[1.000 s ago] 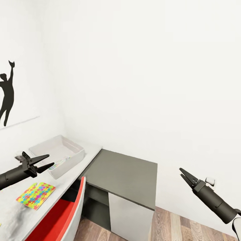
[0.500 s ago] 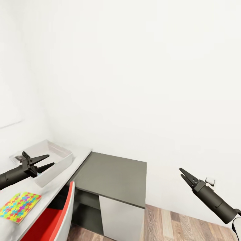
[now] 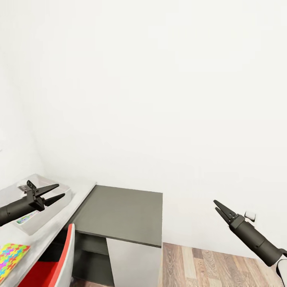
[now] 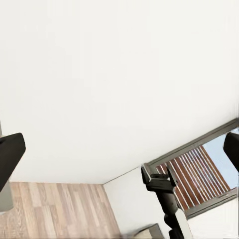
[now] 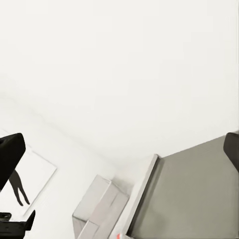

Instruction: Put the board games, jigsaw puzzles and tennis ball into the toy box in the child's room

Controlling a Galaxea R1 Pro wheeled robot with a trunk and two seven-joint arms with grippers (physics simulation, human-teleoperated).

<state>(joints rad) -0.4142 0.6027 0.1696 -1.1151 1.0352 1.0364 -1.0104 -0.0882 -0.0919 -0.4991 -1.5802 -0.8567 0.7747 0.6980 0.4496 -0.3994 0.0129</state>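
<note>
- White walls take up most of the head view; table (image 3: 46,231) at lower left, dark cabinet (image 3: 119,213) beside it, wood floor (image 3: 211,267) lower right.
- Left gripper (image 3: 56,192) only overlaps the toy box (image 3: 59,205) in the head view, jaws apart, empty; right gripper (image 3: 217,206) at lower right, jaws parted, empty.
- Toy box holds a colourful flat item, likely a puzzle.
- One jigsaw (image 3: 10,257) lies on the table at the lower-left edge, outside the box.
- Best next: square up to the table before reaching for the jigsaw.
</note>
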